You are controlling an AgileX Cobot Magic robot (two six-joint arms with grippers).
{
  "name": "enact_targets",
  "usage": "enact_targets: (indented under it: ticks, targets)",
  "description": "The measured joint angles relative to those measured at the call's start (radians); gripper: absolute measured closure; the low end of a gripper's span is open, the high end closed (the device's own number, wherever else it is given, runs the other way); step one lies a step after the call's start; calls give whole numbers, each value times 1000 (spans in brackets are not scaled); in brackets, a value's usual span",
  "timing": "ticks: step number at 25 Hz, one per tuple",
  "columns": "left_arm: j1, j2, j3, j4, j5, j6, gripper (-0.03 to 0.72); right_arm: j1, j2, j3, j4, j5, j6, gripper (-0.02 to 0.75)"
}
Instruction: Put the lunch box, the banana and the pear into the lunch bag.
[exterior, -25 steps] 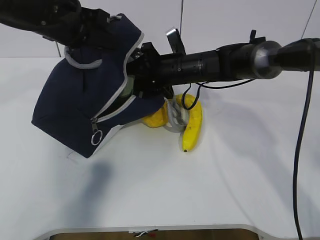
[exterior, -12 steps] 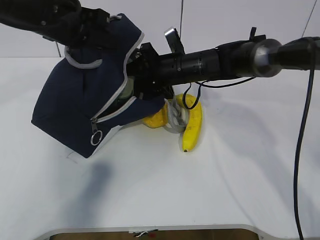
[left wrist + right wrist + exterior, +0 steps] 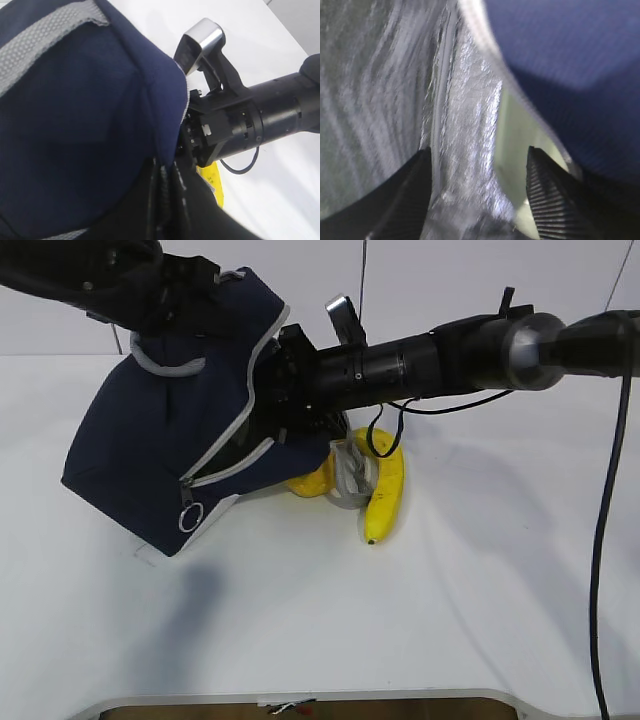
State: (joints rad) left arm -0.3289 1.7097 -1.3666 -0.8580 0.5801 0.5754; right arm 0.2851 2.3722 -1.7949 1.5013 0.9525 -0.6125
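The navy lunch bag (image 3: 160, 440) hangs tilted, its top edge pinched in my shut left gripper (image 3: 162, 200). My right arm (image 3: 420, 360) reaches across into the bag's mouth, so in the exterior view its gripper is hidden inside. In the right wrist view my right gripper (image 3: 477, 195) stands open against the bag's silver lining (image 3: 395, 75). The lunch box's pale green lid (image 3: 517, 135) lies beside the right fingertip (image 3: 550, 200), apart from the left one. The banana (image 3: 386, 490) lies on the table by the bag. The pear (image 3: 312, 480) sits half under the bag's lower corner.
A grey webbing handle (image 3: 348, 478) droops between pear and banana. The ring zipper pull (image 3: 188, 520) dangles at the bag's front. A black cable (image 3: 600, 540) hangs at the right. White tabletop (image 3: 320, 620) spreads in front.
The right arm has moved slightly lower in the bag's mouth, and the bag has shifted a little to the left. Banana and pear have not moved.
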Motion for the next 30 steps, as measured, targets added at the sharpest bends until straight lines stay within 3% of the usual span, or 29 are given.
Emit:
enact_targets:
  ticks: [12, 18, 24, 30]
  targets:
    - [0, 0, 0, -23, -2, 0, 673, -7, 0, 0, 2, 63, 12, 248]
    - [0, 0, 0, -34, -5, 0, 673, -49, 6, -10, -22, 191, -2, 246]
    - [0, -2, 0, -45, -1, 0, 673, -64, -9, -51, -152, 231, 6, 237]
    - [0, -2, 0, -68, 3, 0, 673, -70, -99, -51, -359, 231, 64, 231]
